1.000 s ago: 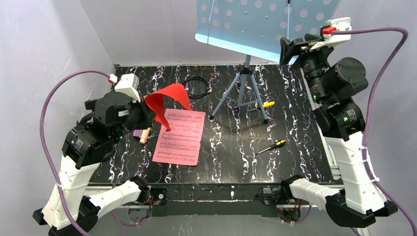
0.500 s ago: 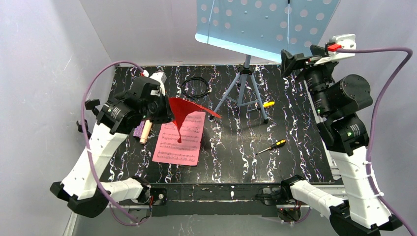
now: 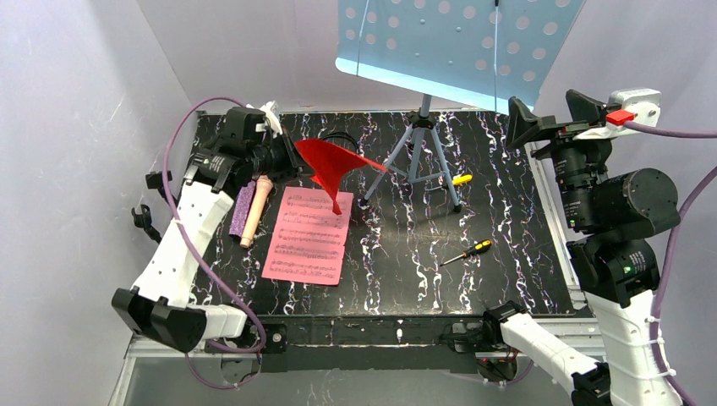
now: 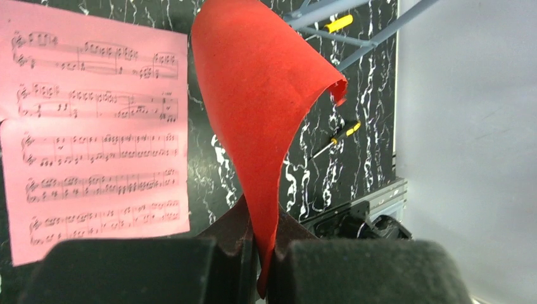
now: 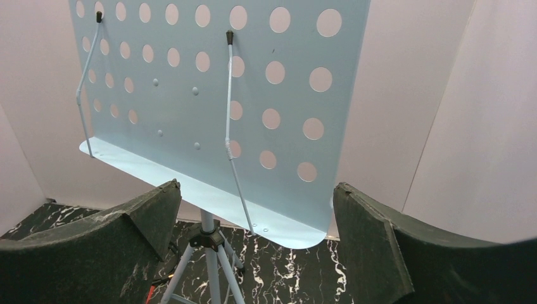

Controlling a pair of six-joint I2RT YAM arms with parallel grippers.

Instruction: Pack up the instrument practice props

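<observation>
Movement on the left: the arm has swung toward the back of the bench (image 3: 507,254), left jaws clamped on one edge of the red page (image 3: 338,162), which curls in mid-air over the far end of the pink page (image 3: 309,235). Right jaws have spread wide, empty, facing the music stand (image 3: 448,42). One sheet lifted, it seems; nothing packed yet.

Blue perforated music stand (image 3: 448,42) on tripod (image 3: 414,135), two yellow-handled screwdrivers (image 3: 480,247) on marbled black table (image 3: 507,279)
</observation>
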